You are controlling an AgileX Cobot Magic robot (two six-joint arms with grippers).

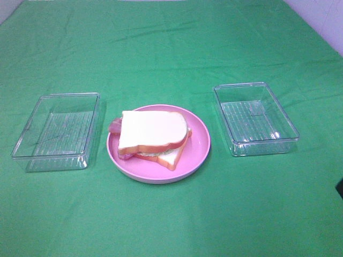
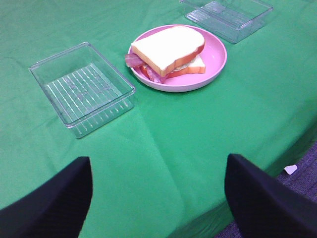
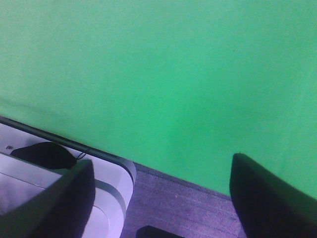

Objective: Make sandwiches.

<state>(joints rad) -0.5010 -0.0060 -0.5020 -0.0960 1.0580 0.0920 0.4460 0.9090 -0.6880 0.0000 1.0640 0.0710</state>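
Note:
One assembled sandwich (image 1: pixel 154 136) lies on the round pink plate (image 1: pixel 198 145) in the middle of the green cloth. Its top is a white bread slice with orange-brown crust. Reddish-pink bacon sticks out at its left side, and pale green lettuce shows under the top slice. The left wrist view shows the same sandwich (image 2: pixel 168 49) and plate (image 2: pixel 214 58) well beyond my left gripper (image 2: pixel 157 163), which is open and holds nothing. My right gripper (image 3: pixel 162 163) is also open and holds nothing, hanging over bare cloth at the table's edge. Only a dark fingertip of my right gripper shows in the high view, at the right edge.
An empty clear plastic tray (image 1: pixel 56 131) stands left of the plate and another (image 1: pixel 254 118) right of it. In the left wrist view these are the near tray (image 2: pixel 81 89) and the far tray (image 2: pixel 228 15). The table edge and grey floor (image 3: pixel 188 208) lie below the right gripper.

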